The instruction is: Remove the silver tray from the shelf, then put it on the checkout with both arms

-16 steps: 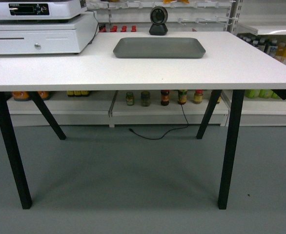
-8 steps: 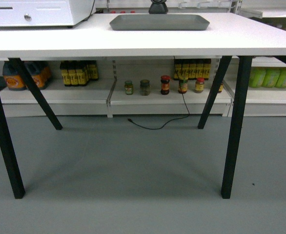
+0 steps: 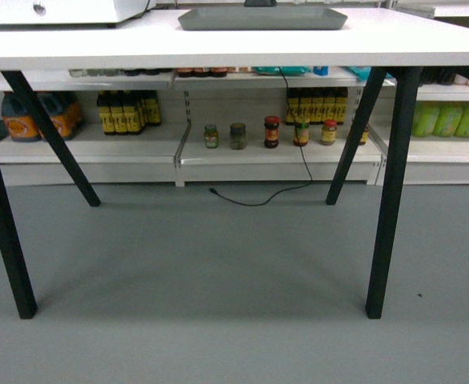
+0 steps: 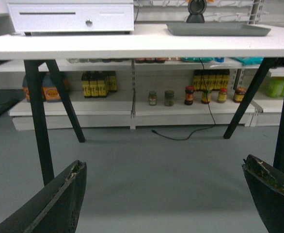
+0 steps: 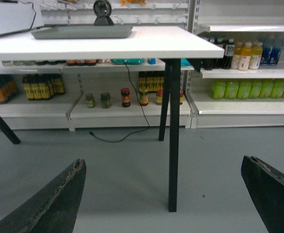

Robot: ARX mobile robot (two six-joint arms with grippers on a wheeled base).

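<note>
The silver tray (image 3: 262, 18) lies flat on the white checkout (image 3: 234, 48), apparently already delivered, while both grippers (image 4: 166, 199) (image 5: 166, 196) hang low, fingers spread wide and empty.

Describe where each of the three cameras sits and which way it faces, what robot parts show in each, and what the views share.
Head: above the checkout's top, tilted down, facing the checkout's edge, floor and shelf beneath; no robot parts visible.
Left wrist: low, looking forward under the checkout; the open left claw has fingers at the bottom corners.
Right wrist: low, facing the checkout's right end; the open right claw frames the bottom.
Shared: all three show the silver tray on the checkout, plus the jars below.
</note>
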